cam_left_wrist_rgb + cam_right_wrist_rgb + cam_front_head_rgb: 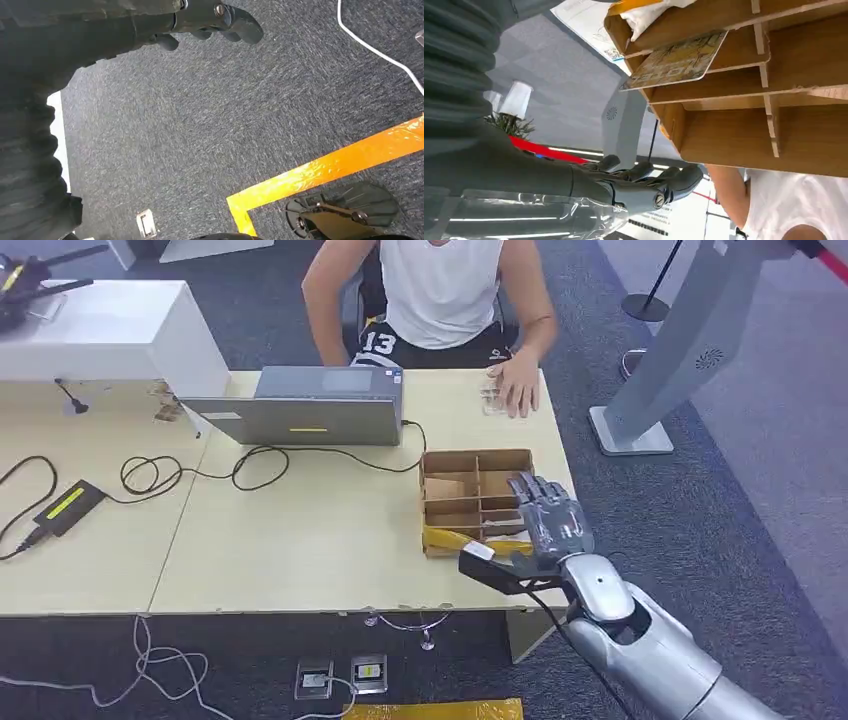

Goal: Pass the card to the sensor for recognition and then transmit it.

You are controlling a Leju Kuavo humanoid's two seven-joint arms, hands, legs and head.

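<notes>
A wooden box [475,462] with several compartments stands on the table's right part. In the right wrist view a yellow-brown printed card [676,62] leans in one compartment of the box [734,125], its edge sticking out past a divider. My right hand [550,515] hovers over the box's right side with its fingers spread and holds nothing; its fingers [649,181] are stretched out a little apart from the card. My left hand [210,22] hangs over the dark carpet with nothing in it.
A person sits at the table's far side, one hand [518,385] resting on a small clear object. A grey laptop [300,405], black cables [200,472] and a black device [68,505] lie to the left. A white kiosk stand [680,340] rises at the right.
</notes>
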